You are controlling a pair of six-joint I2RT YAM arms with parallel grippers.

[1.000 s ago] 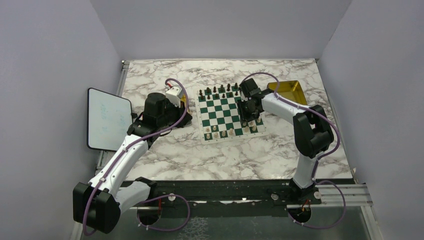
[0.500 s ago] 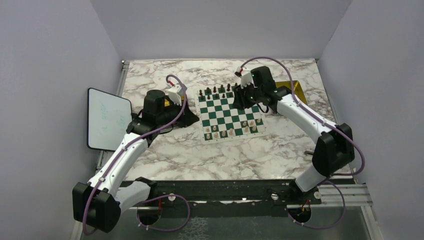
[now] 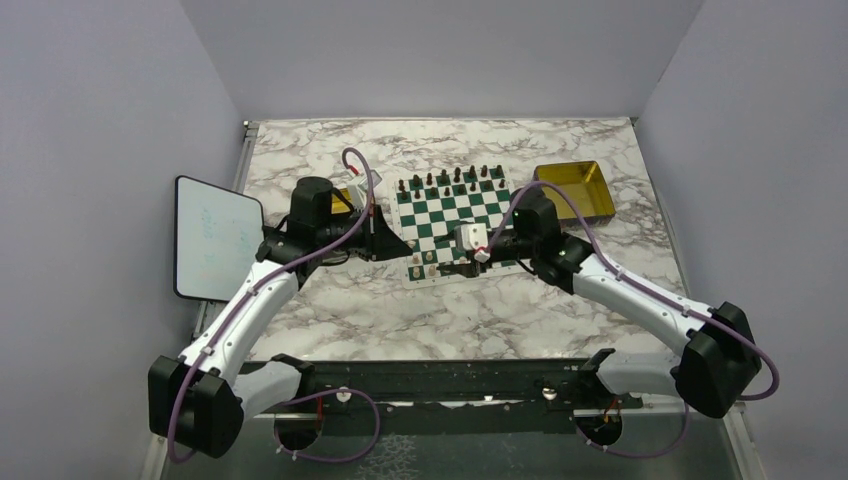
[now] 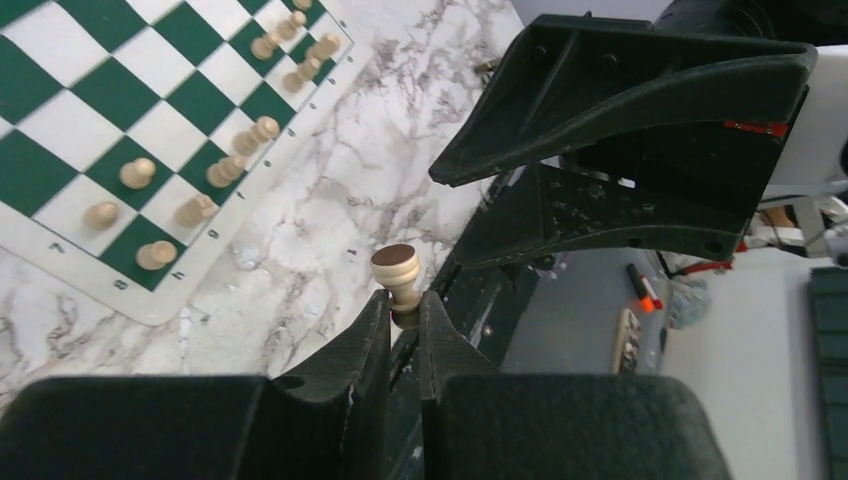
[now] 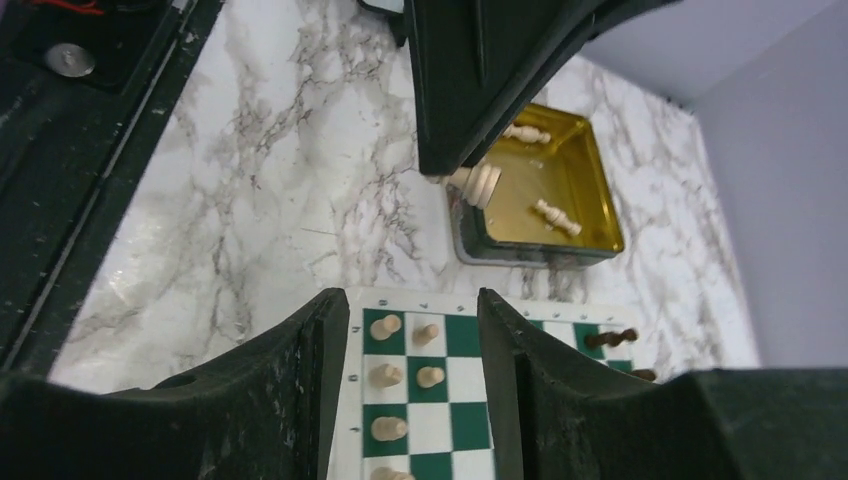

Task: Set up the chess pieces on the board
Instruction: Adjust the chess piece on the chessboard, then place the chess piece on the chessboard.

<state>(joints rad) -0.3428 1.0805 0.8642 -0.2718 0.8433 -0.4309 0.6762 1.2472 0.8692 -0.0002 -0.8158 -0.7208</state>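
Note:
The green-and-white board [image 3: 452, 215] lies mid-table, with dark pieces along its far rows and cream chess pieces [image 3: 430, 266] on its near rows. My left gripper [image 3: 378, 236] hangs just off the board's left edge. In the left wrist view it [image 4: 405, 305] is shut on the stem of a cream chess piece [image 4: 396, 270], base outward. My right gripper [image 3: 448, 250] reaches left over the near rows. It [image 5: 410, 335] stands open above cream pieces [image 5: 385, 327] with nothing between its fingers. The board [image 5: 462, 330] fills the space below it.
A gold tray [image 5: 535, 200] holding loose cream pieces sits left of the board, partly behind the left arm [image 3: 320, 215]. Another gold tray [image 3: 575, 185] stands at the back right. A white tablet [image 3: 215, 237] lies at the table's left edge.
My right arm swung from the board's far right side round to its near edge, and its jaws widened. My left gripper moved right toward the board, still holding the piece.

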